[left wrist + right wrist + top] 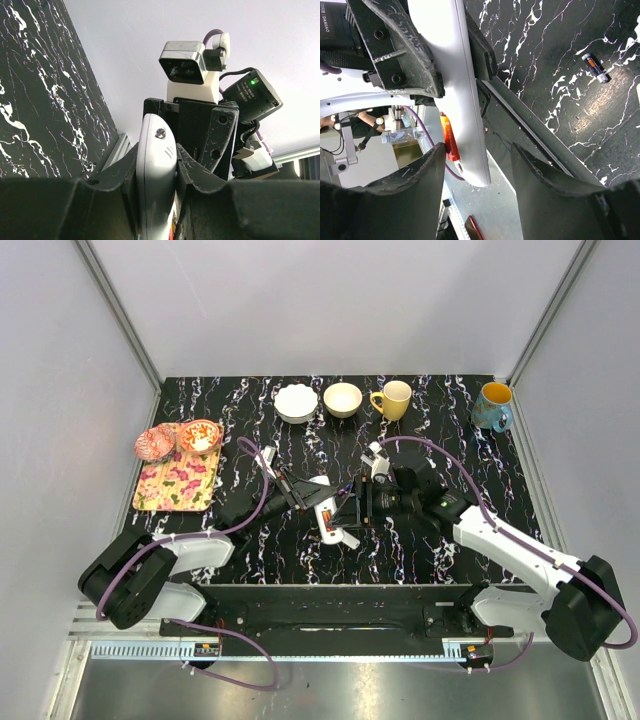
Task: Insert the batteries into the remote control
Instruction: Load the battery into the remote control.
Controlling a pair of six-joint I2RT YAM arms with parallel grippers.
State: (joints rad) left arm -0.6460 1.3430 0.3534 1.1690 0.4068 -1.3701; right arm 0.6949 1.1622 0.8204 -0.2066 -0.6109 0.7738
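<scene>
1. Left pincer [157, 169] is clamped on the remote control [155, 150], holding it above the bench [560, 100].
2. Your right pincer [477, 159] stands apart around the remote's end.
3. You see an orange battery [449, 137] against the remote and a second battery [595, 67] lying on the bench.

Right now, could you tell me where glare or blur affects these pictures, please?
Top external: evenly lit and sharp, with sheen on the metal panel. Left wrist: the fingers nearest the lens are dark and soft; the remote control is clear. Right wrist: a glare patch on the table beside a battery; foreground fingers blurred.
</scene>
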